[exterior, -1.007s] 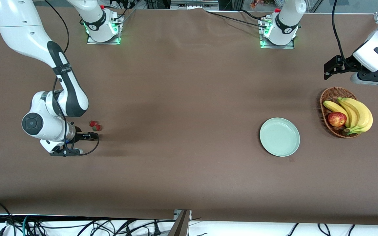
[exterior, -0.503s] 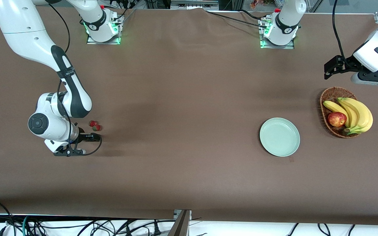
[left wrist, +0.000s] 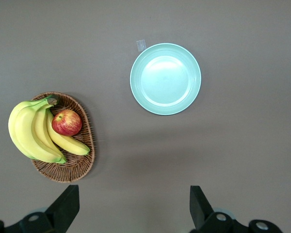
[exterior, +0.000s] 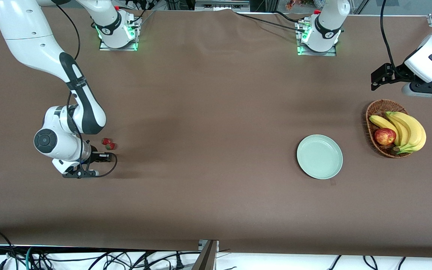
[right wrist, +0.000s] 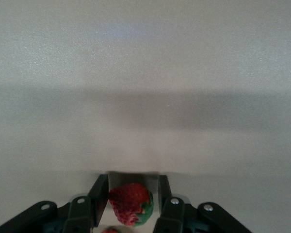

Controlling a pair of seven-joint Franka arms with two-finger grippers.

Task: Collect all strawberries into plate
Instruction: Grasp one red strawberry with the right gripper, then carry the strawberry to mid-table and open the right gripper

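My right gripper (exterior: pixel 106 157) is low over the table at the right arm's end, closing on one strawberry (right wrist: pixel 130 204) that sits between its fingers (right wrist: pixel 99 194). Two more strawberries (exterior: pixel 106 141) (exterior: pixel 110 146) lie side by side on the brown cloth, just beside that gripper and farther from the front camera. The berry between the fingers is hidden in the front view. The mint-green plate (exterior: pixel 320 156) stands bare toward the left arm's end; it also shows in the left wrist view (left wrist: pixel 166 78). My left gripper (left wrist: pixel 133 208) is open and empty, waiting high up near the basket.
A wicker basket (exterior: pixel 370 120) with bananas (exterior: pixel 407 129) and a red apple (exterior: pixel 384 136) stands beside the plate, at the left arm's end of the table. It also shows in the left wrist view (left wrist: pixel 63 172). Brown cloth covers the table between strawberries and plate.
My right arm has shifted slightly toward the left arm's end, its gripper still beside the two lying strawberries. The left arm has not moved.
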